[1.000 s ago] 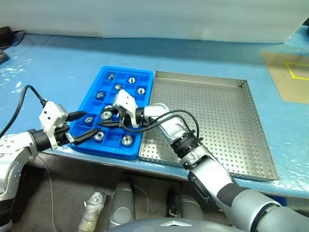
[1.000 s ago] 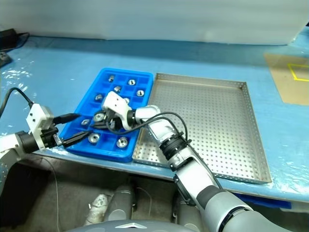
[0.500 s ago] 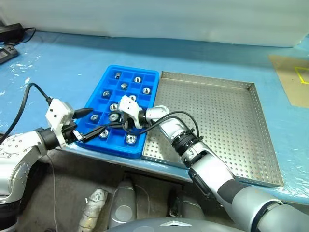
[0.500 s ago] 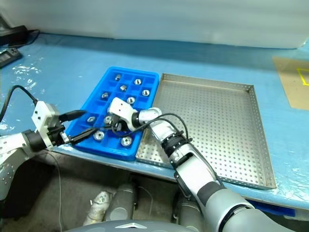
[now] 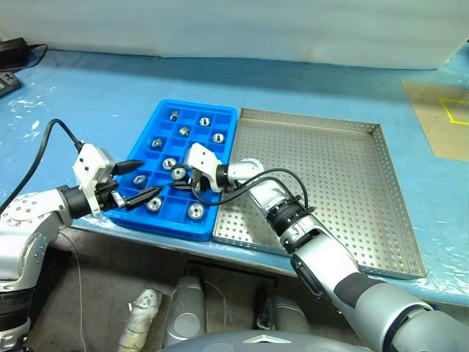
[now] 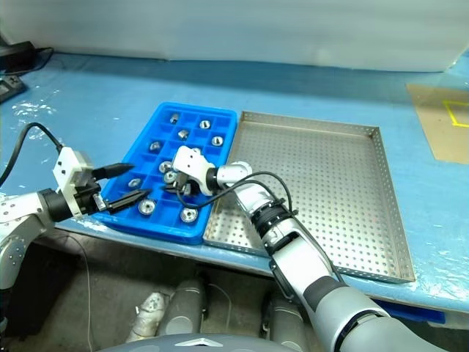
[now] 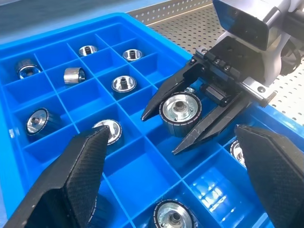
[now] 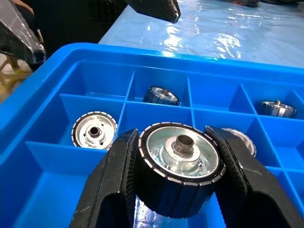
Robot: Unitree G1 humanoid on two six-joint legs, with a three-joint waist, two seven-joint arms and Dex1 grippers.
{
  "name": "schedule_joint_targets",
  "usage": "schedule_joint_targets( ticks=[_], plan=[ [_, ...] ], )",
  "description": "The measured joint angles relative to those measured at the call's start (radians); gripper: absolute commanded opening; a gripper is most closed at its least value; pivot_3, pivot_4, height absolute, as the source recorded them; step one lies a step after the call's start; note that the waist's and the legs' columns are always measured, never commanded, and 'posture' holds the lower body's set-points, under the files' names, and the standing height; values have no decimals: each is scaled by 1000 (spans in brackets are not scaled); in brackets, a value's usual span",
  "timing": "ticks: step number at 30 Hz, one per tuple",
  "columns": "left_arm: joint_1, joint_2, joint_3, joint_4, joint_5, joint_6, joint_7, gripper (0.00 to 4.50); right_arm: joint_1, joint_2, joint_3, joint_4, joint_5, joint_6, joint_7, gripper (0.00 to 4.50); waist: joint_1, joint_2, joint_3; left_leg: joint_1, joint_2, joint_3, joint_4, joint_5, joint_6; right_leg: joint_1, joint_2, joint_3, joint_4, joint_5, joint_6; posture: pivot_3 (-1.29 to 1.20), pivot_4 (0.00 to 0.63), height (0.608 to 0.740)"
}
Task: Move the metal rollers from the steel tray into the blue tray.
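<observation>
Blue-covered bench w/ blue tray; right gripper clamps roller, left gripper agape.

Roller in right gripper over blue tray

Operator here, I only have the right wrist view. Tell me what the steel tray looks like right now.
Observer: The steel tray holds no rollers; its perforated floor is bare.
Operator: Report the left gripper.
Observer: The left gripper is open, at the near left edge of the blue tray, holding nothing.
Operator: Place my roller within the tray.
Observer: The right gripper is shut on the roller, above a compartment toward the blue tray's near half, beside the steel tray's side.
</observation>
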Motion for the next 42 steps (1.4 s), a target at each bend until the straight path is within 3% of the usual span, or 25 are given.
schedule_joint_targets(
  ticks=[2,10,17,26,34,42],
  plan=[
    [-2,0,-3,12,1,-3,-6,4500,2,-1,0,-3,0,2,1,1768,0,0,0,0,0,0,0,0,0,0,0,0,0,0,0,293,150,740],
    [-17,0,-31,22,5,-9,-13,4500,39,3,2,-57,3,22,23,4416,-1,-1,0,1,0,0,1,0,0,1,-1,0,1,0,0,285,150,740],
    [-28,0,-38,30,7,-15,-15,4500,36,0,-2,-49,-3,26,-17,4416,0,-1,-1,4,0,0,1,0,0,4,-1,0,1,0,0,271,150,740],
    [-148,-37,-125,125,25,-56,-38,4500,-7,-111,-179,-201,160,245,37,4416,-6,-1,0,2,0,1,5,2,-3,4,0,0,2,1,1,132,150,740],
    [-379,-205,-295,435,150,-205,-79,4500,112,-362,-241,-395,136,312,-26,4416,-33,-1,-1,1,-2,7,7,2,-3,5,1,1,1,4,7,-14,150,740],
    [-538,-391,-349,681,210,-329,-79,4500,310,-399,-303,-579,135,429,-197,4416,-95,-1,-1,1,-1,8,9,2,-2,5,3,1,2,4,7,-65,150,740]
  ],
)
